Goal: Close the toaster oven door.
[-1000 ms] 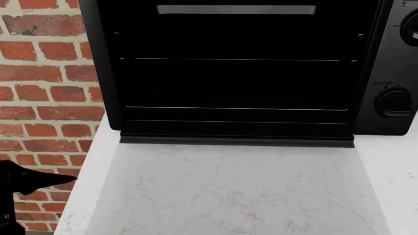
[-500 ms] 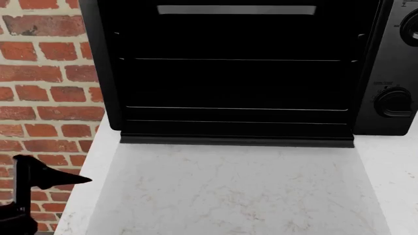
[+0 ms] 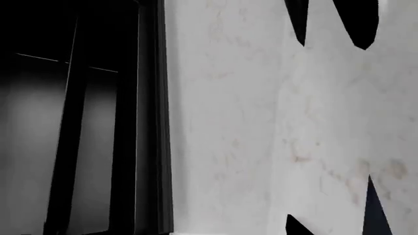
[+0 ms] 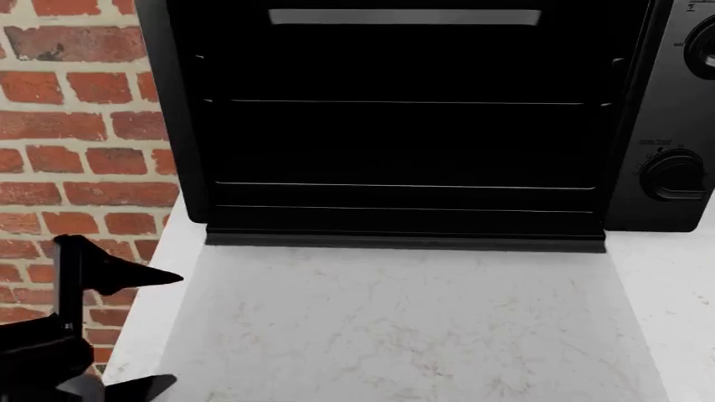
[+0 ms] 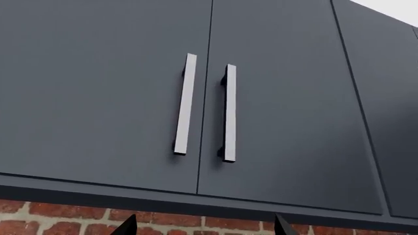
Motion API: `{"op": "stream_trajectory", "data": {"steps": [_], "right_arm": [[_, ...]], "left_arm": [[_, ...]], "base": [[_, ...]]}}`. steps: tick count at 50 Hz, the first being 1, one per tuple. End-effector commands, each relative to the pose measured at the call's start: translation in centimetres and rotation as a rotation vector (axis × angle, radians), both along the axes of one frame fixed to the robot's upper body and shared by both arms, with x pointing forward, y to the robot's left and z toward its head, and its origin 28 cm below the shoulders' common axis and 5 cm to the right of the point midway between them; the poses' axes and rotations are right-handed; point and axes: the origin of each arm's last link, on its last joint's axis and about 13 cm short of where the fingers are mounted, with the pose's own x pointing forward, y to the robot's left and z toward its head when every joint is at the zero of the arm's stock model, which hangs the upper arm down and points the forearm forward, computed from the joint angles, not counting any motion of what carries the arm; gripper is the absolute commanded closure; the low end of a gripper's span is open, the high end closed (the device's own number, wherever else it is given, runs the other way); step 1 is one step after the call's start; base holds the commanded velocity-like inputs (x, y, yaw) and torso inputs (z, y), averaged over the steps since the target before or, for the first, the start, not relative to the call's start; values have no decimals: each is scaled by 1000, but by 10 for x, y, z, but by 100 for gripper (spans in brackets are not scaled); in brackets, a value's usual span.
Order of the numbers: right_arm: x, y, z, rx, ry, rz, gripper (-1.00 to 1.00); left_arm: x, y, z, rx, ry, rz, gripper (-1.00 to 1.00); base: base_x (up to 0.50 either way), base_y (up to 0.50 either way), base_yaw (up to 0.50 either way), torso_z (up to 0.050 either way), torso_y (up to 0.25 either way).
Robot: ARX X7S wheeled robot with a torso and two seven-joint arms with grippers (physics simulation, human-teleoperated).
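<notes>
Toaster oven (image 4: 403,117) stands open on the white counter (image 4: 681,276); its door (image 4: 408,322) lies flat, folded down toward the robot, long axis running across the oven's front. Left gripper (image 4: 129,331), fingers spread, hovers beside the door's left edge. Right gripper (image 5: 203,226), fingers apart, faces overhead cabinets (image 5: 196,98).

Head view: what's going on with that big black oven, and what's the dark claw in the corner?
A two-armed robot is set to shut the toaster oven. The toaster oven door is still fully open, lying flat in front of it. The left gripper hovers open by the door's left edge, holding nothing. The right gripper, also open, points up at the wall cabinets.
</notes>
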Motion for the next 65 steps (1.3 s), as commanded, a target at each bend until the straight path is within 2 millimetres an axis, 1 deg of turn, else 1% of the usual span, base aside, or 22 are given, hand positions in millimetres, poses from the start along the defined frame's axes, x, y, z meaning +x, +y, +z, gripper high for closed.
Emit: {"op": "stream_trajectory", "data": {"steps": [1,6,17,19,23,30,41,44,54,65], "right_arm": [[-1,0,-1,2,-1,-1,-100],[-1,0,0,3,-2,0,-100],[-2,-1,-1,8,-2,-2,-100],[-1,-1,-2,10,-1,0,-100],[-2,-1,1,8,-6,0,-100],[-3,-1,0,9,-8,-3,-100],[-4,-2,-1,12,-8,-6,-100],[-4,-2,-1,13,-8,-6,-100],[-5,-2,-1,13,-10,-4,-100],[-4,0,0,10,-10,1,-100]], "left_arm": [[9,-10,6,-84,-136,1,-100],[12,-10,12,-98,-190,-5,-100],[11,-10,14,-110,-210,-8,-100],[11,-11,18,-130,-226,-3,-100],[13,-10,18,-152,-235,8,-100],[15,-13,24,-201,-265,24,-100],[16,-14,27,-253,-282,53,-100],[17,-13,30,-282,-298,68,-100],[17,-8,40,-299,-354,57,-100],[12,3,51,-320,-401,57,-100]], "base": [[0,0,0,0,0],[0,0,-1,0,0],[1,0,-1,0,0],[0,-2,0,0,0],[0,0,-1,0,0],[0,0,-1,0,0],[2,-3,-5,0,1],[4,-4,-6,0,0],[3,-4,-7,0,1],[3,-1,-2,1,2]]}}
